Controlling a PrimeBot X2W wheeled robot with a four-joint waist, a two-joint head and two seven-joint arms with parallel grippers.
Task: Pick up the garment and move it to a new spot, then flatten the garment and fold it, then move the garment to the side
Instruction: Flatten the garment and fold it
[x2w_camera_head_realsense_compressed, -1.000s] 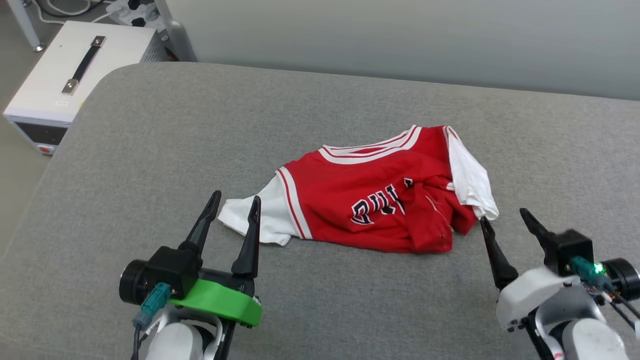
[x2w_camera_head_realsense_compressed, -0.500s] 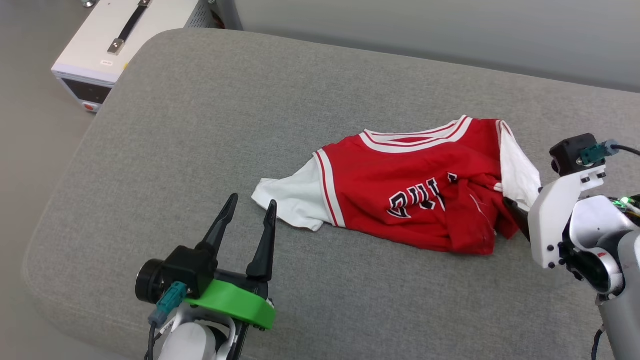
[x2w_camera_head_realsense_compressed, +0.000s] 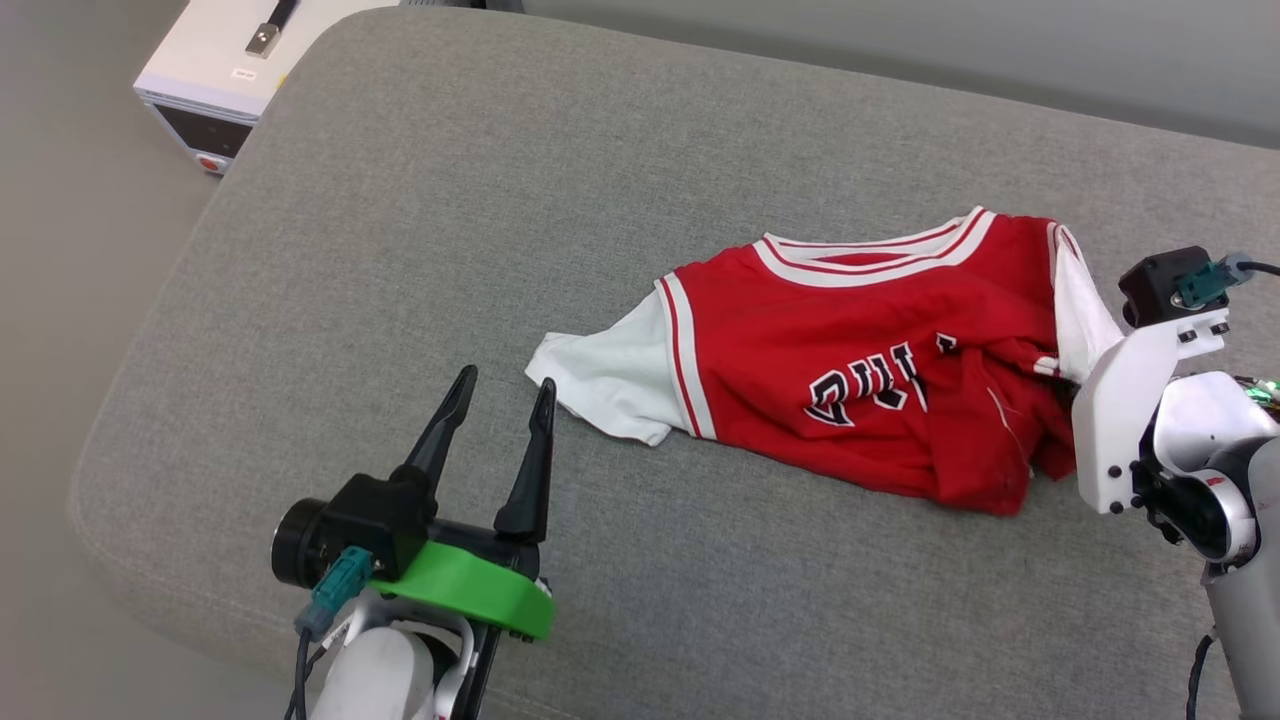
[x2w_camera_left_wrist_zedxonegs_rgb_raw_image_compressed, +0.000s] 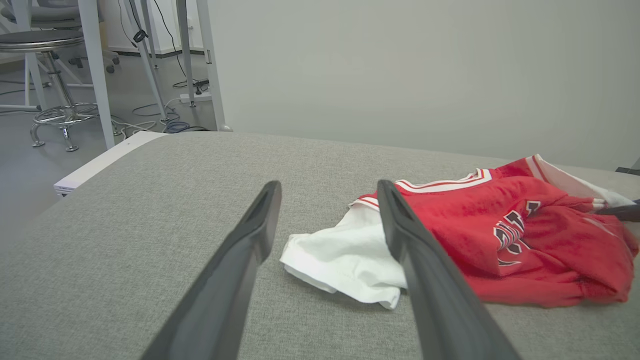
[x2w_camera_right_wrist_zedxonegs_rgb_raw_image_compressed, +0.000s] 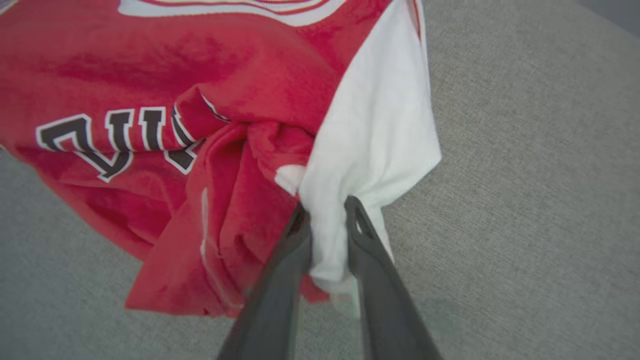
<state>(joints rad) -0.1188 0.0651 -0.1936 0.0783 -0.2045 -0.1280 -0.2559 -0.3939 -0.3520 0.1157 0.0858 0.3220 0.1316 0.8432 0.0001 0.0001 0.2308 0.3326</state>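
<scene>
Head view shows the shirt (x2w_camera_head_realsense_compressed: 860, 370) crumpled on the grey cushion (x2w_camera_head_realsense_compressed: 400, 200), right of centre toward 3 o'clock, collar at 12 and lettering up, one white sleeve (x2w_camera_head_realsense_compressed: 600, 375) spread toward 9. The left gripper (x2w_camera_head_realsense_compressed: 505, 385) hovers at 7 o'clock, fingers spread wide and empty, tips just beside that sleeve. In the right wrist view the right gripper (x2w_camera_right_wrist_zedxonegs_rgb_raw_image_compressed: 327, 212) has its fingers clamped on the other sleeve (x2w_camera_right_wrist_zedxonegs_rgb_raw_image_compressed: 375, 130), a fold of white cloth bunched between them at the shirt's 3 o'clock edge.

Head view high, angled down; wrist views close; all share garment (x2w_camera_head_realsense_compressed: 880, 400).
</scene>
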